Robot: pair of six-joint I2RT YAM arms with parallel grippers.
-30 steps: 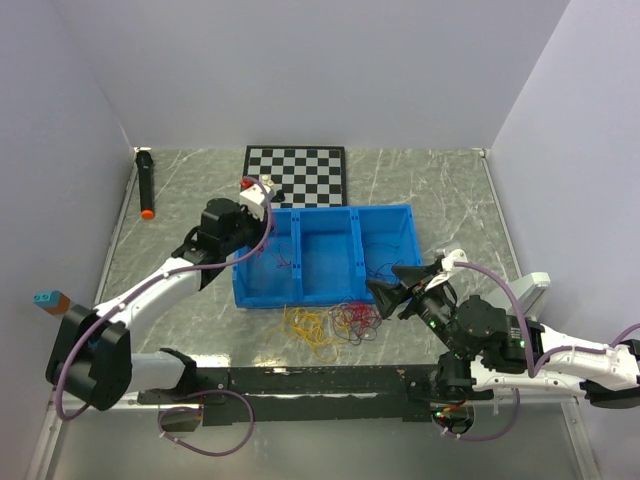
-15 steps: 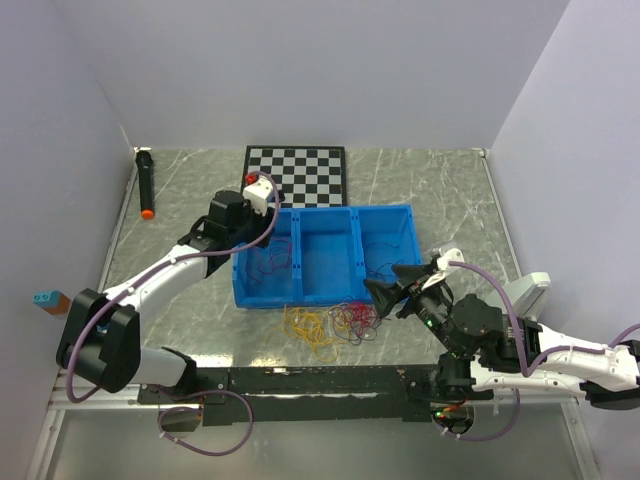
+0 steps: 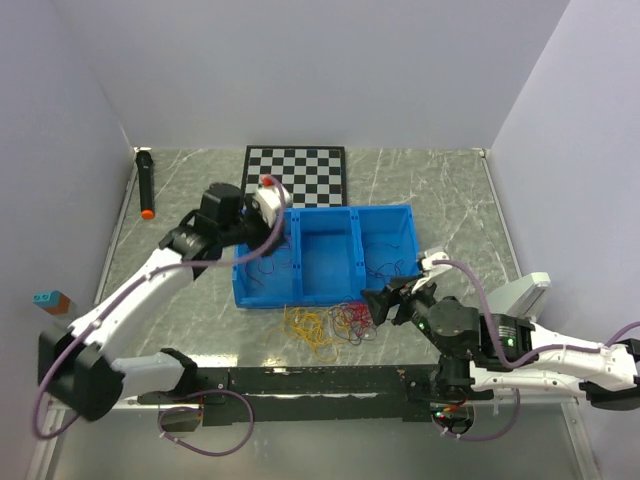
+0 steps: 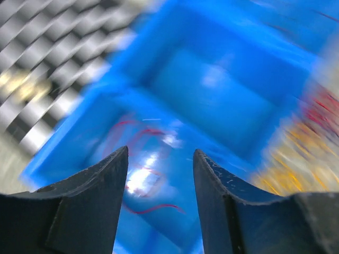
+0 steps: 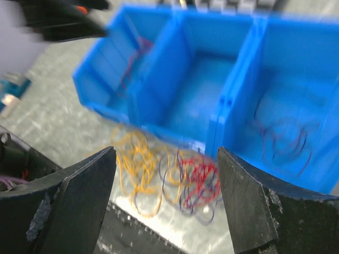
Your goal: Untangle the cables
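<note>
The cables point(image 3: 335, 325) lie as a loose bunch of yellow, red and dark loops on the table just in front of the blue bin point(image 3: 355, 212); in the right wrist view the cables point(image 5: 175, 177) are blurred. A few red strands point(image 4: 143, 174) lie in the bin's left compartment, and dark strands point(image 5: 283, 137) in the right one. My left gripper point(image 3: 258, 222) hovers over the left compartment; the left gripper point(image 4: 160, 151) is open and empty. My right gripper point(image 3: 385, 298) hangs above the bunch; the right gripper point(image 5: 166, 151) is open wide with nothing between its fingers.
A checkerboard point(image 3: 297, 175) lies behind the bin. A black marker with an orange tip point(image 3: 146, 185) rests by the left wall. A small blue and brown block point(image 3: 48, 300) sits at the far left, a white piece point(image 3: 525, 292) at the right.
My left gripper has opened and pulled up and back from the left compartment, leaving red strands inside. The right gripper has moved slightly lower, over the bunch.
</note>
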